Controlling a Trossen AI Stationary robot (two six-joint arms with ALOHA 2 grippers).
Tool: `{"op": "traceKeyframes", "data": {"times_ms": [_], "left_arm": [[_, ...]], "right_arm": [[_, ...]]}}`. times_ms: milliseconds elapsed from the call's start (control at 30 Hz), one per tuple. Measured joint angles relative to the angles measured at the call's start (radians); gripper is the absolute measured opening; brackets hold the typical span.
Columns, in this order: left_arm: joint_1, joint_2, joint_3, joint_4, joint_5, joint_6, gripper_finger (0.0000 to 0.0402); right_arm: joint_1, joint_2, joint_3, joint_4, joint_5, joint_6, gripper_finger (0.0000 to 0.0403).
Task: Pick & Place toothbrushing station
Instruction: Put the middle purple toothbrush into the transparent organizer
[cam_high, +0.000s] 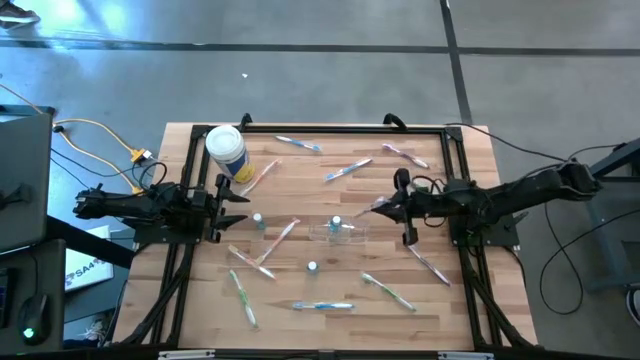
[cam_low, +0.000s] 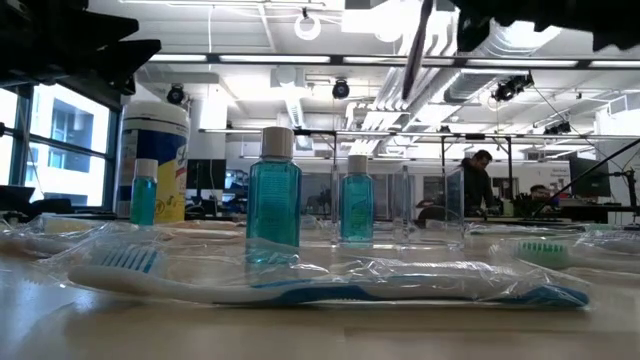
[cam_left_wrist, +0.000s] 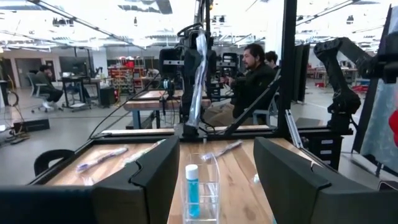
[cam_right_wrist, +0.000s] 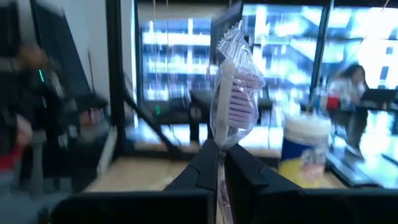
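Note:
My right gripper (cam_high: 384, 207) hovers above the table's middle, shut on a wrapped toothbrush (cam_right_wrist: 233, 93) with purple bristles that stands upright. A little toward the near left of it the clear cup (cam_high: 340, 233) stands on the wood; it also shows in the left wrist view as the cup (cam_left_wrist: 202, 183). Several other wrapped toothbrushes (cam_high: 322, 305) and small blue bottles with white caps (cam_high: 258, 218) lie and stand about the table. My left gripper (cam_high: 240, 205) waits open at the left edge, level, touching nothing. My right gripper pinches the toothbrush's handle just below the head (cam_right_wrist: 219, 146) between its two fingers, wrapper and all. The fingers come about level from the table's right and lie across the handle. The brush stands upright, head up, lifted clear of the table (cam_left_wrist: 198, 74).
A white-lidded canister with a yellow label (cam_high: 226, 152) stands at the far left. Black rails (cam_high: 320, 128) frame the table. A wrapped blue toothbrush (cam_low: 330, 285) lies nearest the low camera, with bottles (cam_low: 273, 190) behind it. People sit in the room beyond.

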Motion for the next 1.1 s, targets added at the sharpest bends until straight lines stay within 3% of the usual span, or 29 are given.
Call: {"op": "traceKeyframes", "data": {"times_ms": [100, 467, 767, 1100], "left_arm": [[0.000, 0.000, 0.000, 0.004, 0.000, 0.007, 0.0207], [0.000, 0.000, 0.000, 0.002, 0.000, 0.001, 0.0207], [0.000, 0.000, 0.000, 0.001, 0.001, -0.001, 0.0207], [0.000, 0.000, 0.000, -0.007, 0.000, 0.000, 0.0207]], "right_arm": [[0.000, 0.013, -0.056, 0.077, 0.030, 0.036, 0.0004], [-0.027, 0.135, -0.071, 0.102, 0.181, 0.153, 0.0004], [-0.041, 0.239, -0.071, 0.114, 0.151, 0.259, 0.0004], [-0.030, 0.246, -0.071, 0.065, 0.151, 0.311, 0.0004]]}}
